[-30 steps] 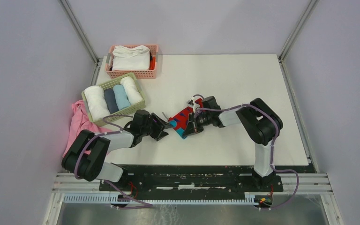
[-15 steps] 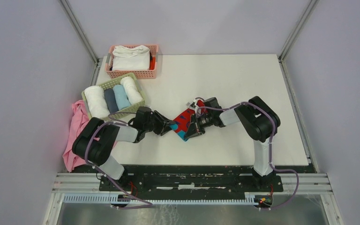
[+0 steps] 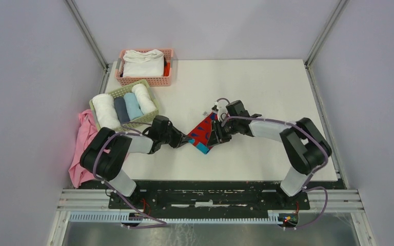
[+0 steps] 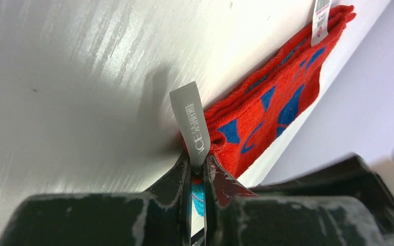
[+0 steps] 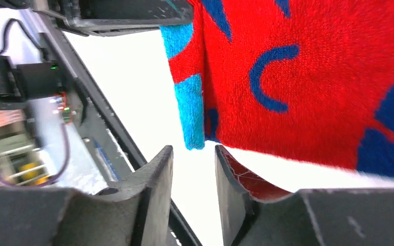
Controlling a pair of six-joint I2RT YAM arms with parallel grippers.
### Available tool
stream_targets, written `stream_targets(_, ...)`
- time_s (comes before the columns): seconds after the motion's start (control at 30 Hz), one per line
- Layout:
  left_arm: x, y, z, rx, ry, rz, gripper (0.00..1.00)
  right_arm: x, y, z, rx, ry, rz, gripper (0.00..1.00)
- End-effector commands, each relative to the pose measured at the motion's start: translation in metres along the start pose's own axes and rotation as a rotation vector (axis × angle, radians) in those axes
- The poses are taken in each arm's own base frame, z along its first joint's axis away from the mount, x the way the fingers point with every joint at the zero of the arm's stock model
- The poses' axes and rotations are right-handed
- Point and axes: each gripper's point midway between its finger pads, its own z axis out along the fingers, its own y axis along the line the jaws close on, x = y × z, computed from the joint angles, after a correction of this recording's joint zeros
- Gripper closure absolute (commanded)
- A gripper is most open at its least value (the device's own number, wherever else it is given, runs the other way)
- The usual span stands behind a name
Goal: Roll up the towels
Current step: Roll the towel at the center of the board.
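Left pincer (image 4: 197,165) pressed together on near-left corner of red towel (image 4: 269,110); grey label (image 4: 191,123) sticks up from between its tips; right pincer (image 5: 194,154) spread, gap bare, towel's teal edge just beyond its tips; towel lies folded on table (image 3: 267,87) between both pincers; long axis diagonal, teal end near, tagged end far-right; right edge hidden under right wrist; layers hard to count
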Motion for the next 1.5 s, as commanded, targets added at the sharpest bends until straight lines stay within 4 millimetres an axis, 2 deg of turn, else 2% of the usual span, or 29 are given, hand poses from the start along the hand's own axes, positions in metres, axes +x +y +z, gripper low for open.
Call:
stream_targets(0.0,-0.003,0.035,-0.008,-0.204,-0.05,0.027,0.88,-0.015,-0.002,-0.033,0.315,-0.097,-0.284,0.54)
stream_targets(0.17,-0.007,0.031,-0.017,-0.235,-0.075,0.044,0.88,-0.022,0.028,-0.035,0.521,-0.189,-0.597,0.51)
stream_targets(0.33,-0.005,0.03,-0.021,-0.249,-0.072,0.052,0.88,-0.017,0.058,-0.013,0.611,-0.189,-0.851,0.52)
stream_targets(0.43,-0.005,0.031,-0.022,-0.25,-0.073,0.049,0.87,-0.013,0.062,0.005,0.655,-0.172,-0.933,0.52)
stream_targets(0.6,-0.004,0.032,-0.023,-0.253,-0.073,0.051,0.87,-0.009,0.05,0.028,0.744,-0.122,-1.016,0.52)
stream_targets(0.83,-0.003,0.036,-0.022,-0.263,-0.07,0.053,0.87,0.005,0.021,0.051,0.789,-0.03,-1.012,0.52)
stream_targets(1.0,-0.004,0.035,-0.023,-0.261,-0.079,0.061,0.83,0.025,-0.01,0.061,0.814,0.103,-0.961,0.62)
stream_targets(1.1,-0.006,0.032,-0.025,-0.26,-0.086,0.071,0.79,0.032,-0.02,0.06,0.801,0.146,-0.905,0.71)
stream_targets(1.17,-0.009,0.028,-0.028,-0.25,-0.099,0.079,0.74,0.033,-0.016,0.058,0.748,0.152,-0.873,0.79)
stream_targets(1.33,-0.027,0.012,-0.049,-0.22,-0.193,0.104,0.54,0.037,0.019,0.055,0.488,0.158,-0.745,0.97)
stream_targets(1.47,-0.038,-0.006,-0.075,-0.17,-0.279,0.138,0.37,0.033,0.047,0.049,0.264,0.137,-0.58,1.0)
